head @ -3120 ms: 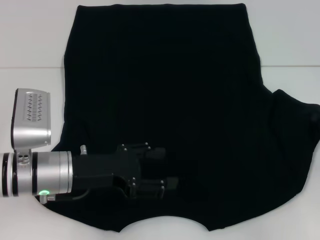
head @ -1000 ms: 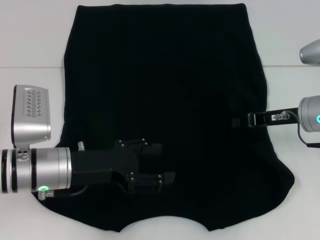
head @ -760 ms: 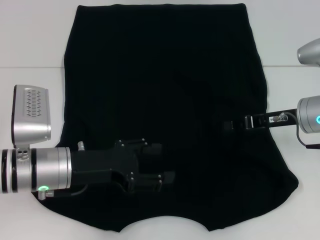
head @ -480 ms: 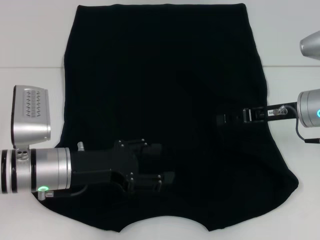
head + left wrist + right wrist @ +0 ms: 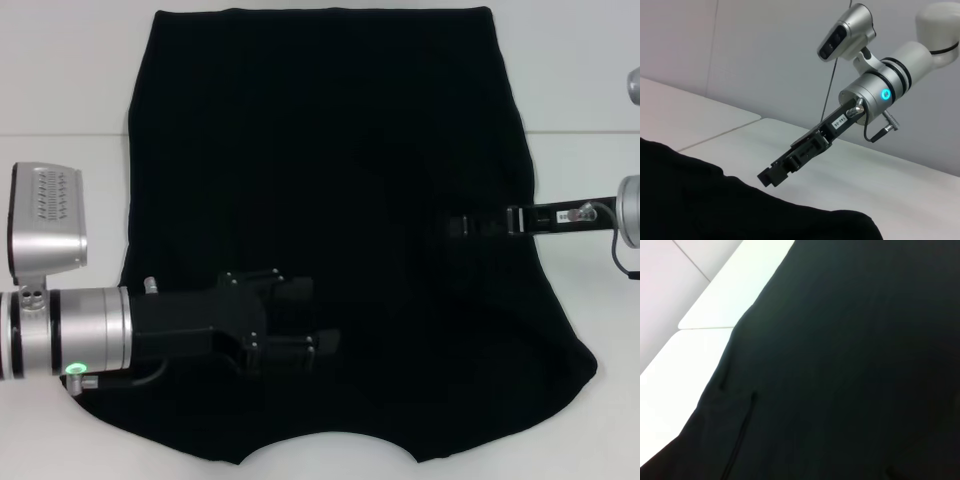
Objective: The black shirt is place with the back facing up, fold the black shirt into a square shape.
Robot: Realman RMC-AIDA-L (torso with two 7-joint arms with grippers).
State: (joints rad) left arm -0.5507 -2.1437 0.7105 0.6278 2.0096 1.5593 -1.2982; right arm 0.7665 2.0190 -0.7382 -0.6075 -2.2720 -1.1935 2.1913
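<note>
Both grippers hang over the black shirt (image 5: 330,200): left gripper (image 5: 318,318) spread, right gripper (image 5: 458,226) open, empty.

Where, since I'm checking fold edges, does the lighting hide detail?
Head view: the shirt reads as flat black, creases barely showing, and the left gripper and right gripper blend into it. Left wrist view: the right gripper stands out clearly against the pale table. Right wrist view: one seam shows faintly on the shirt.
</note>
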